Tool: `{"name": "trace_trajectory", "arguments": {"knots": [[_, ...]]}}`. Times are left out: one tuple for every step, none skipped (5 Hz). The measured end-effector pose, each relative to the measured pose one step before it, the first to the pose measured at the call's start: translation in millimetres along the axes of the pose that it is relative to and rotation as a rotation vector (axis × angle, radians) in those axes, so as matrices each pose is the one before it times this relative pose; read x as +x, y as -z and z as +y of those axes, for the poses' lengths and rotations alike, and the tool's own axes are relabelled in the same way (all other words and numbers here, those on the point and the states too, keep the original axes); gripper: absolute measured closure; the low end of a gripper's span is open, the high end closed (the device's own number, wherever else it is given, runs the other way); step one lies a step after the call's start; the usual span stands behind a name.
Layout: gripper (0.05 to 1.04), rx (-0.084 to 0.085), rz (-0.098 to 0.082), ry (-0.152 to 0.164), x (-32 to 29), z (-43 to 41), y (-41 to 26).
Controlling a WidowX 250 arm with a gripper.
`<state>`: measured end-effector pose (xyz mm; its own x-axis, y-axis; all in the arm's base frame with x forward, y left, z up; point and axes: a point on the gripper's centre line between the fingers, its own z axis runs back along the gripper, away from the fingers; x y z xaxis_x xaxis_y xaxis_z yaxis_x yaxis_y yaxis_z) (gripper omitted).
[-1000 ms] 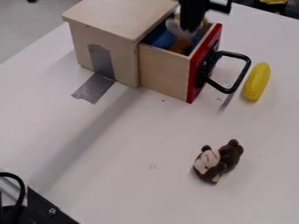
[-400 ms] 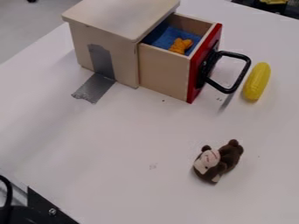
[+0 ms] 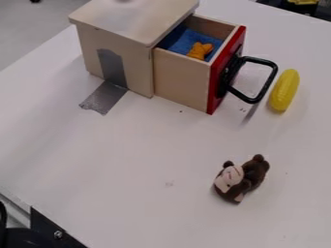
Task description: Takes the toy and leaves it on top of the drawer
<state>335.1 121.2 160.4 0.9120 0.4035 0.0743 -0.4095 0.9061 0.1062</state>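
The wooden drawer box (image 3: 132, 22) stands at the upper left, with a dark smudge-like shadow at the back of its flat top. Its drawer (image 3: 181, 80) is pulled out to the right and has a red front with a black handle. Inside lie blue cloth (image 3: 185, 41) and a small orange toy (image 3: 199, 50). A brown plush toy (image 3: 256, 169) with a pale face lies on its side on the white table, at the lower right.
A yellow oblong toy (image 3: 284, 90) lies right of the black handle (image 3: 262, 82). Grey tape (image 3: 105, 97) joins the box side to the table (image 3: 123, 160). Black hardware (image 3: 48, 230) with a cable is at the lower left corner.
The gripper, over the open drawer a second ago with a pale, partly blurred object at it, has left by the top edge along with that object. The orange toy is uncovered in the drawer.
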Motion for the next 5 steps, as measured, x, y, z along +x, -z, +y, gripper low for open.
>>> {"name": "trace_trajectory", "arguments": {"knots": [[1.009,0.0005,0.0012,0.0036,2.58,3.37,6.17],[0.876,0.0043,0.0039,-0.0050,0.21,4.61,-1.82],[0.604,0.0148,-0.0135,-0.0012,4.03,4.28,-13.32],[0.287,0.0010,-0.0557,0.0071,-0.58,-0.99,-27.99],[0.088,-0.0078,-0.0313,0.0196,-2.65,-9.32,-21.09]]}}
